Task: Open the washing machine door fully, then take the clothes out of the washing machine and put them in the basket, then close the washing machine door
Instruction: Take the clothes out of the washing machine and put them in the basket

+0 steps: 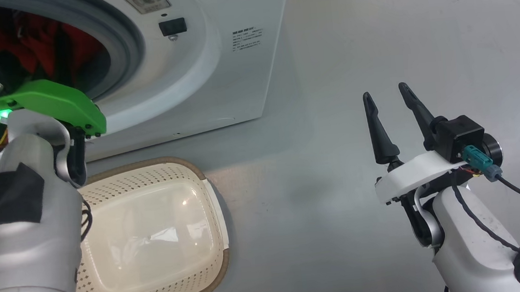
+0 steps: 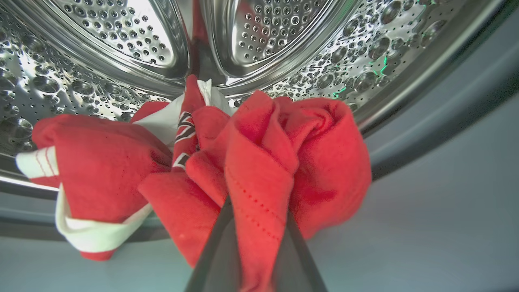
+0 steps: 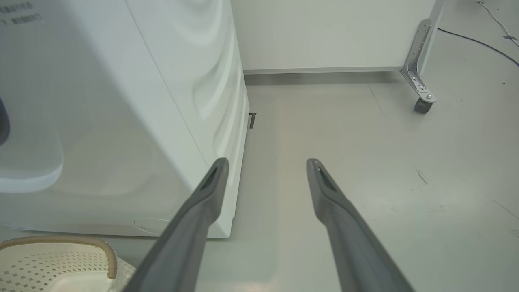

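Note:
The white washing machine (image 1: 216, 74) stands with its grey-ringed port (image 1: 130, 39) uncovered; the washing machine door is out of view. Red clothes (image 1: 43, 38) lie inside. My left arm's green wrist mount (image 1: 49, 105) sits at the port's lower edge, fingers reaching in. In the left wrist view my left gripper (image 2: 257, 202) is shut on a fold of the red clothes (image 2: 259, 154), in front of the steel drum (image 2: 121, 48); a white-trimmed part (image 2: 93, 162) hangs to the left. The cream basket (image 1: 150, 179) sits empty on the floor below the port. My right gripper (image 1: 384, 90) hovers open, holding nothing.
The machine's right side panel (image 3: 194, 81) is just left of my right gripper (image 3: 267, 160). A corner of the basket (image 3: 61, 243) shows at the lower left. A white panel with a castor leg (image 3: 423, 104) stands behind, and a cable (image 3: 478, 40) crosses the grey floor (image 1: 340, 205).

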Tool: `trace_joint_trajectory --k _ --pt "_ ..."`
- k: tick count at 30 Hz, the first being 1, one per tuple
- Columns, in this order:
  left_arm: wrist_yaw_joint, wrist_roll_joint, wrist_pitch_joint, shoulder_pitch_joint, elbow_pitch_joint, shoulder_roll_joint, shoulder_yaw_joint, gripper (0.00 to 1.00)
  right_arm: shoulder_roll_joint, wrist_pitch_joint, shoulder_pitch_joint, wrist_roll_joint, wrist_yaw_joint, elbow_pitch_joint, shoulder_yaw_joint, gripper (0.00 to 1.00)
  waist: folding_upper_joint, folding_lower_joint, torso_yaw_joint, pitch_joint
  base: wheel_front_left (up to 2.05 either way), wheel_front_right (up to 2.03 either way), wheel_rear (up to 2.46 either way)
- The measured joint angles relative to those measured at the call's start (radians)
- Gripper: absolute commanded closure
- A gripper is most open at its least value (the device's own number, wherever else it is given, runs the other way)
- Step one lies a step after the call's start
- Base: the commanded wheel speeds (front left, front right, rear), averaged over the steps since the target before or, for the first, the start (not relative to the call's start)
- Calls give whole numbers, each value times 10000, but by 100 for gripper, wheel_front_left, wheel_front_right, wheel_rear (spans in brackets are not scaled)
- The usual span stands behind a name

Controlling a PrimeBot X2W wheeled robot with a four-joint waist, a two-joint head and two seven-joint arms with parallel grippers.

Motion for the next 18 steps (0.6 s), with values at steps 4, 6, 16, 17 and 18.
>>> trace_joint_trajectory --k 4,6,16,17,18 --pt "0 -117 -290 417 36 -180 -259 100 -4 0 147 -8 82 117 -102 0 0 0 221 -341 0 0 0" --pt "0 -159 -405 598 42 -217 -389 100 -8 0 202 -61 125 196 -150 0 0 0 337 -515 0 0 0" --pt "-38 -451 -711 1891 10 -412 -989 100 -6 0 609 -105 301 502 -318 0 0 0 893 -1402 0 0 0" --pt "-42 -531 -719 2223 10 -416 -1103 100 -6 0 673 -125 334 543 -345 0 0 0 994 -1574 0 0 0" --pt "-42 -591 -721 2389 12 -416 -1158 100 -6 0 718 -153 374 562 -353 0 0 0 1045 -1660 0 0 0"
